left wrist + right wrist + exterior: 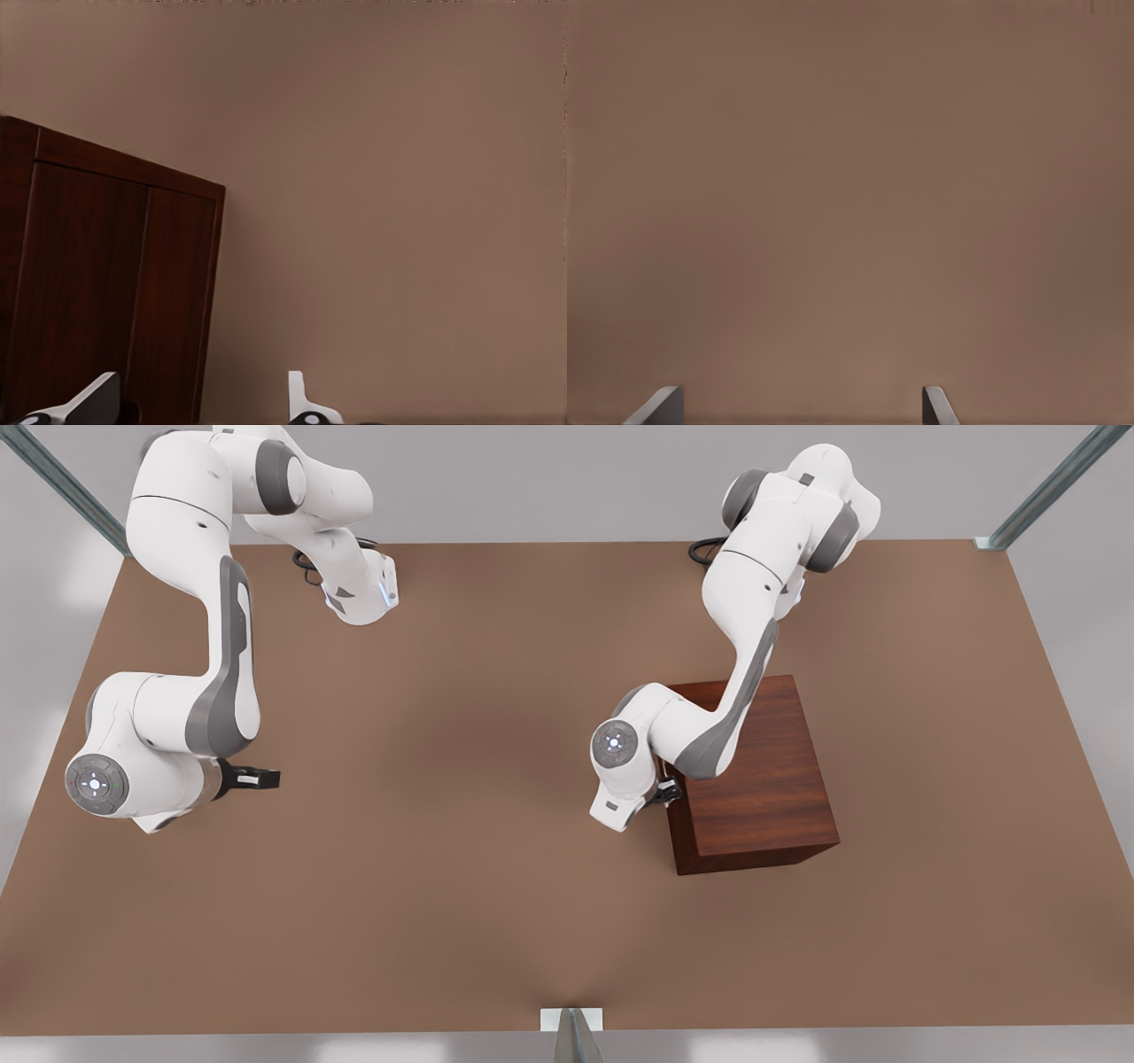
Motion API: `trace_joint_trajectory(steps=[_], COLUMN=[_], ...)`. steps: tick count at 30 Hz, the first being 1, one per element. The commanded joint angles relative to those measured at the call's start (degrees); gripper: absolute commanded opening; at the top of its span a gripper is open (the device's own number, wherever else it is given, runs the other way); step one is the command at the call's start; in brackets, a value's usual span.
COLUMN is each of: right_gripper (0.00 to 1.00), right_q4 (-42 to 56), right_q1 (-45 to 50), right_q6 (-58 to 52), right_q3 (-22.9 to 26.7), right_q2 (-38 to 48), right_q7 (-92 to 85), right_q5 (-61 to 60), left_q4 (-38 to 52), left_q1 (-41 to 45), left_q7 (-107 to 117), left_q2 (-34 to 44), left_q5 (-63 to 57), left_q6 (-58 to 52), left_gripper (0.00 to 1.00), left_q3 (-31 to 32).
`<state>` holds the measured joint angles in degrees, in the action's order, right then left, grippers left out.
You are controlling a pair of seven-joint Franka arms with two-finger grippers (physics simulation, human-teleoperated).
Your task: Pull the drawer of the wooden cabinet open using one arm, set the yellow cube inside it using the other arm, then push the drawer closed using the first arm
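the wooden cabinet point(762, 797) is dark reddish-brown (grain visible), the table point(443, 868) plain brown, the arms point(186, 602) white and grey.

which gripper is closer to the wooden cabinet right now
The left gripper. It sits right against the wooden cabinet on its side toward the front view's left. The right gripper waits far off over the table, fingers open.

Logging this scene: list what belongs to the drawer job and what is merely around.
Job: wooden cabinet; left gripper, open, beside the cabinet; right gripper, open, waiting above the table.
Merely around: table; metal frame posts.
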<state>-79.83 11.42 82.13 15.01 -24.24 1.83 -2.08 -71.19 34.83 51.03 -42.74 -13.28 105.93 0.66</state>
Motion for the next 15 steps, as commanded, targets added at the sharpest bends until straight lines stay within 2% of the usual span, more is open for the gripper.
trace_joint_trajectory(steps=[1, 2, 4, 8, 9, 10, 12, 15], right_gripper=[1.0, 1.0, 1.0, 1.0, 1.0, 1.0, 1.0, 1.0], right_q4=[0.02, 0.02, 0.02, 0.02, 0.02, -0.06, -0.68, -0.68], right_q1=[0.0, 0.0, 0.0, 0.0, -0.09, -0.09, -0.44, -0.44], right_q6=[-0.04, -0.04, -0.04, -0.04, -0.04, -0.12, 0.05, 0.05], right_q3=[0.02, 0.02, 0.02, 0.02, 0.02, 0.02, 0.02, 0.02], right_q2=[0.07, 0.07, 0.07, 0.07, 0.07, 0.07, 0.07, 0.07], right_q7=[-3.76, -3.76, -3.76, -3.76, -3.76, -3.59, -3.67, -3.59], right_q5=[-0.03, -0.03, -0.03, -0.03, -0.03, -0.03, -0.11, -0.11], left_q4=[2.89, 7.29, 8.88, 7.56, 2.23, -18.1, -12.84, -12.31], left_q1=[-0.03, 0.06, -2.39, -24.46, -26.65, -26.75, -26.31, -26.31], left_q7=[-1.03, 1.61, 0.48, -49.7, -55.05, -56.74, -55.95, -55.95], left_q2=[0.46, 0.46, 6.44, 18.91, 22.68, 34.12, 31.49, 31.31], left_q5=[2.2, 3.61, 4.57, 17.32, 17.32, 16.88, 16.53, 16.62], left_q6=[-2.03, -7.48, -15.3, -26.21, -23.07, -6.88, -7.58, -7.75], left_gripper=[1.0, 1.0, 1.0, 1.0, 1.0, 1.0, 1.0, 1.0], left_q3=[-0.13, -0.13, -0.05, -0.04, -0.04, -0.22, 0.04, 0.04])
